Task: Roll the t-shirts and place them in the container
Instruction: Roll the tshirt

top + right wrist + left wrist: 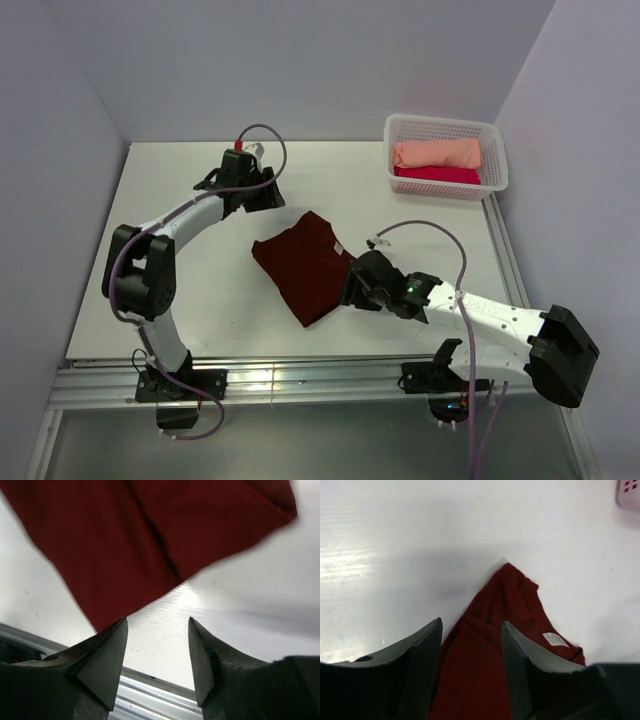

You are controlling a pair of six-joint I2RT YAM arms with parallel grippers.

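A dark maroon t-shirt (pixel 305 265) lies folded into a compact slanted bundle in the middle of the white table. Its pale neck label (pixel 554 639) shows in the left wrist view. My left gripper (pixel 268 200) hovers off the shirt's far corner, open, and the maroon cloth (pixel 480 670) is visible through the gap (pixel 472 622) but not pinched. My right gripper (pixel 350 290) is at the shirt's near right edge, open (pixel 158 620) over bare table, with the cloth (pixel 150 530) just beyond its fingertips. A rolled peach t-shirt (pixel 435 153) and a crimson-pink one (pixel 435 175) lie in the basket.
A white mesh basket (pixel 440 121) stands at the back right of the table; its corner (pixel 629 492) shows in the left wrist view. An aluminium rail (pixel 300 380) runs along the table's near edge, close under the right gripper (pixel 150 690). Walls enclose the table on three sides.
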